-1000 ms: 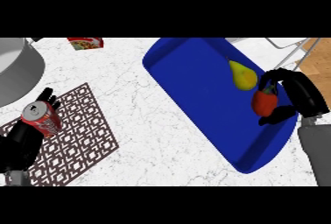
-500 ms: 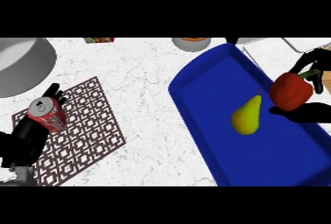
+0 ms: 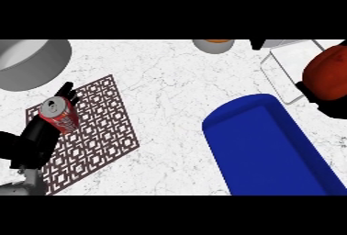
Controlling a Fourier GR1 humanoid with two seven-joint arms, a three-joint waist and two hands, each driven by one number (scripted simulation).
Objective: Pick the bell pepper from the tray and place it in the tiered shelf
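At the right edge of the frame, the robot's black right hand (image 3: 324, 102) curls under and around the red bell pepper (image 3: 327, 74), holding it up off the counter. The pepper sits above the deep blue rectangular tray (image 3: 271, 151), which fills the lower right, and it overlaps the pale wire-framed tiered shelf (image 3: 284, 73) in the upper right corner. Whether the pepper touches the shelf cannot be told.

At the lower left, the black left hand (image 3: 34, 140) grips a soda can above a dark brown lattice-patterned mat (image 3: 102, 128). The soda can (image 3: 59, 114) is red with a silver top, held in the left hand's fingers.

A large grey round pot (image 3: 27, 62) occupies the upper left corner. At the top edge, centre-right, part of a small bowl with an orange inside (image 3: 214, 45) shows. All of it lies on a white marbled counter (image 3: 169, 87).
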